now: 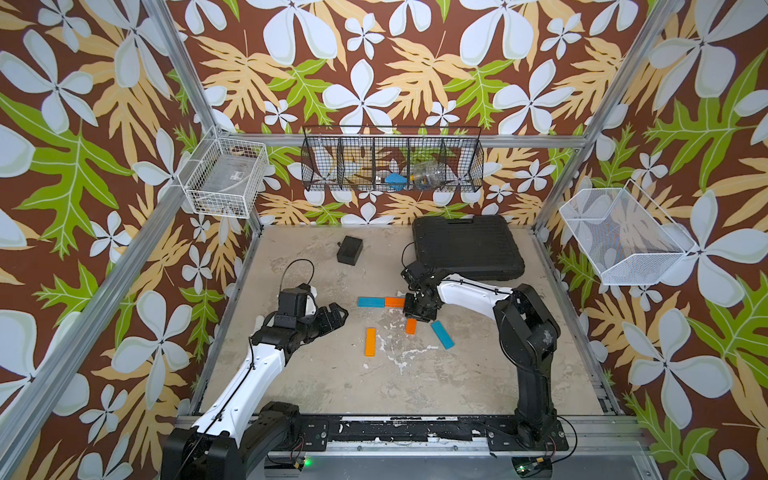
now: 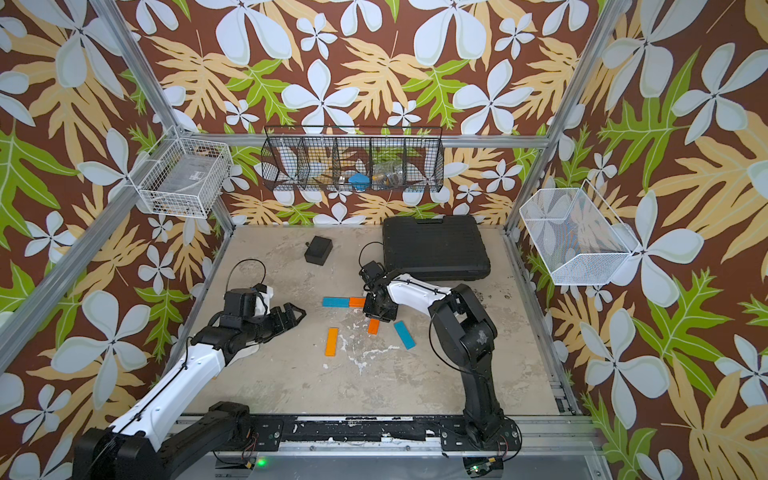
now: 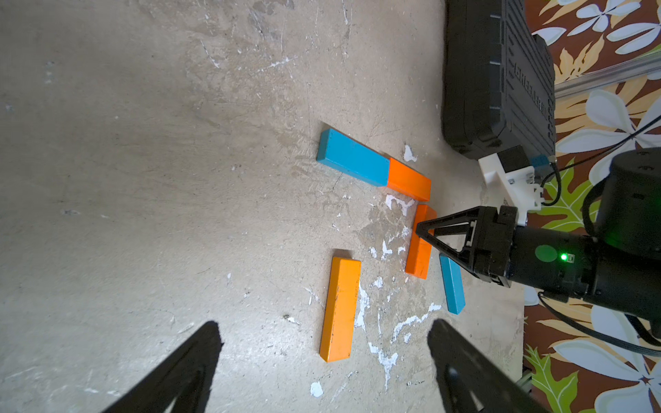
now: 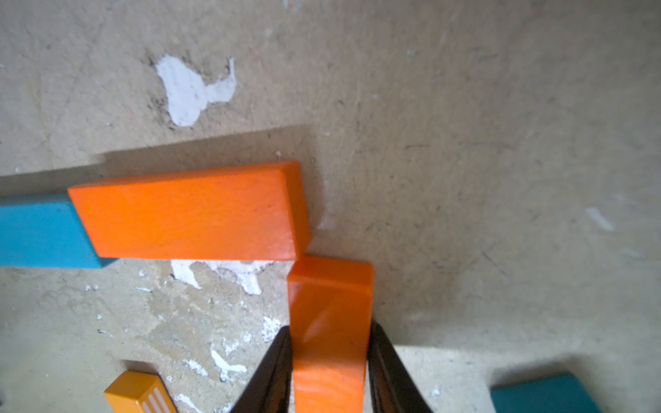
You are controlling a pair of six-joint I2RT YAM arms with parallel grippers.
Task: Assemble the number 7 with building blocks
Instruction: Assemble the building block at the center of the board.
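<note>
**Right gripper places the stem of the 7**

The right gripper is clamped across the long sides of the held bar, an orange one. Its far end meets the end corner of the top orange bar. That bar lies end to end with the top blue bar, forming the top stroke on the table. I cannot tell whether the held bar rests on the table or hangs just above it. The left gripper hovers to the side, jaws apart and empty. The spare orange bar and spare blue bar lie flat on either side of the held one.

The bars look stiff, light and smooth-painted, so a nudge would likely slide them. The long edges near the middle seem the best hold.
</note>
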